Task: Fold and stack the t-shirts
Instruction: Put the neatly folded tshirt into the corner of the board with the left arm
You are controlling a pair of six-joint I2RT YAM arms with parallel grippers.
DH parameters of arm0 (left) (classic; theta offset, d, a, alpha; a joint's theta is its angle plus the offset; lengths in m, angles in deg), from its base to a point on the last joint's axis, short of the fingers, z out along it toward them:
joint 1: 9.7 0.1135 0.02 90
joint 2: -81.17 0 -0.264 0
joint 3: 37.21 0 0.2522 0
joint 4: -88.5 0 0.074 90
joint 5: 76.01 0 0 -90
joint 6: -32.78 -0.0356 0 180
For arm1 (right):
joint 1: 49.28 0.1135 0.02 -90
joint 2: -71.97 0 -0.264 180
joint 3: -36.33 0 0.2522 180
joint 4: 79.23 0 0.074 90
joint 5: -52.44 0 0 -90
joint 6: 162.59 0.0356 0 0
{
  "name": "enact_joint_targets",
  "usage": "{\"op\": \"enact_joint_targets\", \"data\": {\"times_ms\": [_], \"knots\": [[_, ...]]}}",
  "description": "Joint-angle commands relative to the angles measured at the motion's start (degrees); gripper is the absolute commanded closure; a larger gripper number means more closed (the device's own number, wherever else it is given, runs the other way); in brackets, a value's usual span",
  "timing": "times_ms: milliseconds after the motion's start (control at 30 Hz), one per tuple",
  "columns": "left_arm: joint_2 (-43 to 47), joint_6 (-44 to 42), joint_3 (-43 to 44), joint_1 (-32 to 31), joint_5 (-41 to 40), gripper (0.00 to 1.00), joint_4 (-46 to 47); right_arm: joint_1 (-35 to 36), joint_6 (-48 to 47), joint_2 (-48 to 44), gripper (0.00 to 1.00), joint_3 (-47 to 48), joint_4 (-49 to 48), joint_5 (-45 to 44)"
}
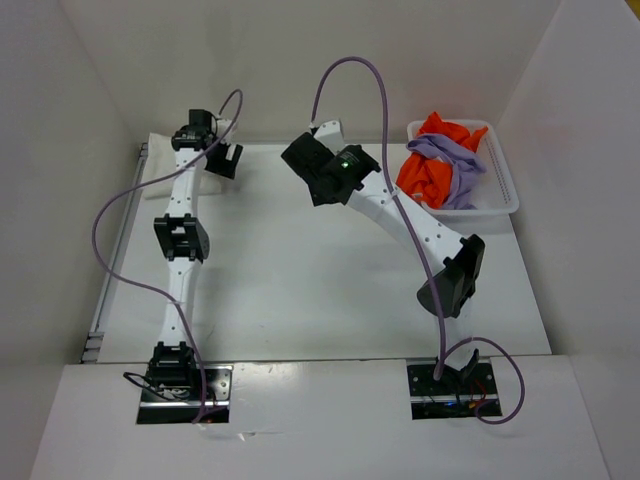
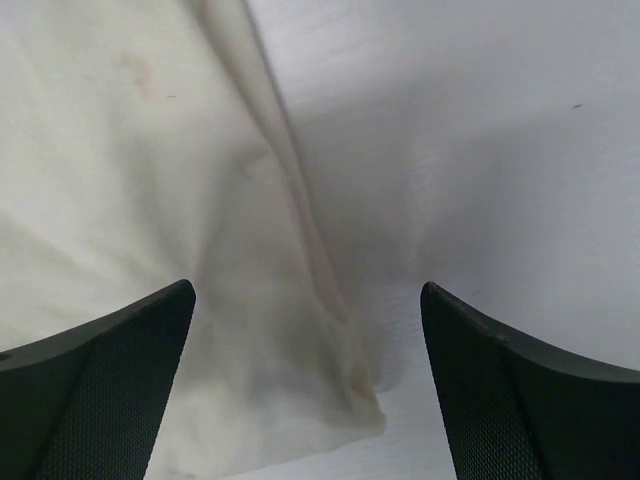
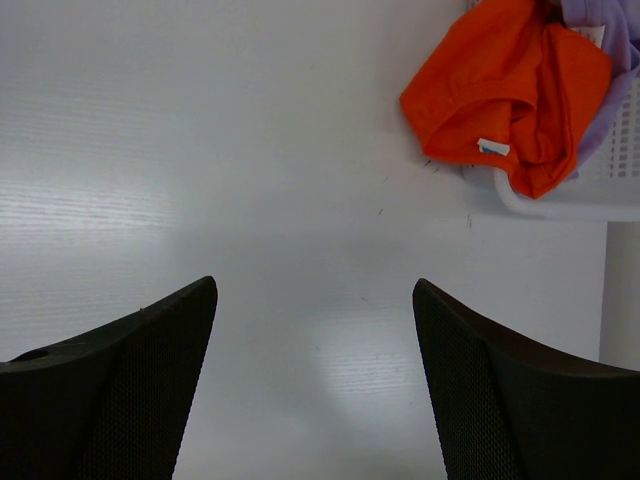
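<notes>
Basically early stage, as far as the views show: only one folded piece visible, at the far-left corner. Orange t-shirt [image 3: 500,90] and purple t-shirt [image 1: 452,160] sit bunched in the white basket [image 1: 500,200] at the far right of the tabletop [image 1: 300,270], orange one spilling over the rim. Both unfolded.

Left tool [image 2: 305,290] is at the far-left corner, fingers spread wide with nothing between them, hovering over a creased cream-white cloth [image 2: 150,200]. Probably a t-shirt, but can't confirm from the wrist view. It lies flat, neatly folded into a rectangle.

Right tool [image 3: 315,282] is also spread wide and empty, over bare tabletop just beside the basket.

Left to do, by my read: pull shirts out, flatten, fold, stack them.
</notes>
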Motion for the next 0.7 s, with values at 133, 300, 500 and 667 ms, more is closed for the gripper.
{"op": "enact_joint_targets", "data": {"times_ms": [133,300,500,667], "knots": [[9.5,5.4,0.6,8.6,1.9,0.00,11.4,0.9,0.6,-3.3,0.16,-1.0,-0.7,-2.0],[7.8,5.9,0.6,13.1,-2.1,0.00,16.4,0.9,0.6,-1.5,0.16,1.5,1.2,-2.6],[2.9,0.9,0.6,15.6,-12.5,0.00,20.4,0.9,-0.7,0.7,0.16,4.2,2.1,-2.6],[0.2,-0.4,0.6,16.6,-15.2,0.00,21.8,0.9,-0.7,0.2,0.16,3.7,2.1,-2.6]]}}
